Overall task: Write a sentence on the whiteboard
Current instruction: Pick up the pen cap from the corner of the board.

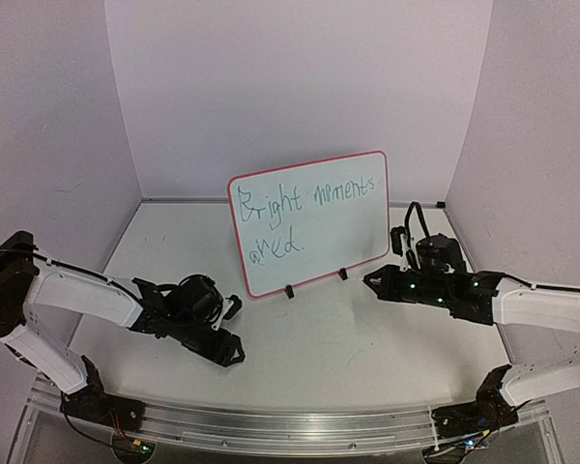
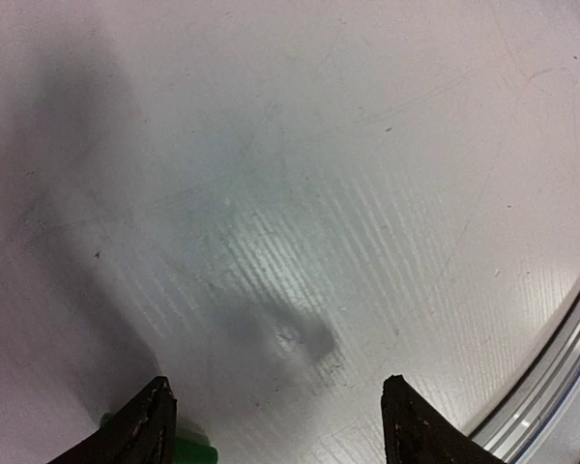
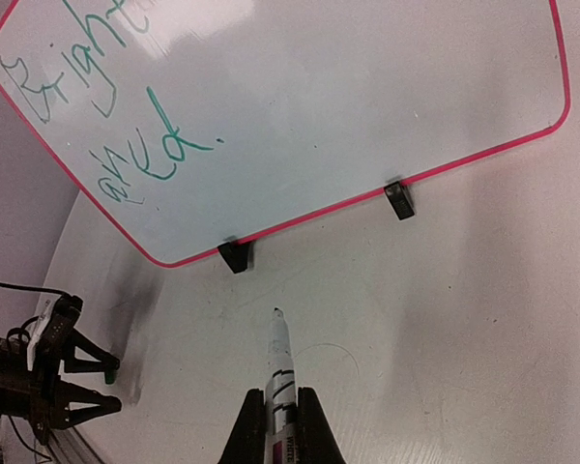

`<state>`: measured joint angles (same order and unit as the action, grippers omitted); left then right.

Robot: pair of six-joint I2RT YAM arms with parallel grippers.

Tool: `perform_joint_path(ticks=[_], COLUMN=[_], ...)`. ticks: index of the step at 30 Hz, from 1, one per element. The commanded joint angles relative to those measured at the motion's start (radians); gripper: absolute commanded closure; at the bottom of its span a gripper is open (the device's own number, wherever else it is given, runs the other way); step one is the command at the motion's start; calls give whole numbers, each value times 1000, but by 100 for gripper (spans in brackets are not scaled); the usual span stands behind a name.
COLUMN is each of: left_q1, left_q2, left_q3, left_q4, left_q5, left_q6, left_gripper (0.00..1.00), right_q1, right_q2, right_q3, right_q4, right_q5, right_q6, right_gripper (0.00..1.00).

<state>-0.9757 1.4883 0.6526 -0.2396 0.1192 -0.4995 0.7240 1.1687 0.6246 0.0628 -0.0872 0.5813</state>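
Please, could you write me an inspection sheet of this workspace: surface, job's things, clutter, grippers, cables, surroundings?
Surface: white table, faint scuffs and scratches.
Job's things: whiteboard stands on two black feet, with green writing on its upper and left part; marker uncapped, tip towards the board, not touching it.
Clutter: nothing seen.
Grippers: left gripper open over bare table, with a small green piece by one finger, what it is unclear; right gripper shut on the marker.
Cables: black cable looped at the right wrist; wires at the left base.
Surroundings: plain pale walls; metal rail at the near edge.
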Motion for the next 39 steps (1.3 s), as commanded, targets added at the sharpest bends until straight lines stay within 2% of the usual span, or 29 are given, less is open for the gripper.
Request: perform_joint_path(ticks=[1, 10, 17, 21, 32, 36, 39], left_q1=[0, 2, 1, 0, -1, -10, -19], left_q2=[13, 45, 17, -10, -63, -62, -66], left_q3=[43, 64, 41, 17, 8, 6, 3], left_q4=[-131, -134, -149, -153, -260, -275, -292], left_q5=[-155, -177, -132, -53, -32, 0, 5], left_q6=[-10, 10, -5, -11, -38, -40, -38], left_gripper=[26, 19, 25, 27, 26, 33, 41], right_q1=[6, 6, 7, 8, 8, 8, 8], right_q2=[-19, -37, -49, -50, -74, -88, -96], right_q3=[-11, -20, -27, -30, -48, -58, -63], right_q4=[30, 29, 29, 30, 31, 29, 29], right_q5=[11, 18, 22, 23, 36, 39, 45], right_q6=[10, 19, 25, 27, 33, 37, 38], right_gripper=[100, 100, 100, 100, 100, 100, 100])
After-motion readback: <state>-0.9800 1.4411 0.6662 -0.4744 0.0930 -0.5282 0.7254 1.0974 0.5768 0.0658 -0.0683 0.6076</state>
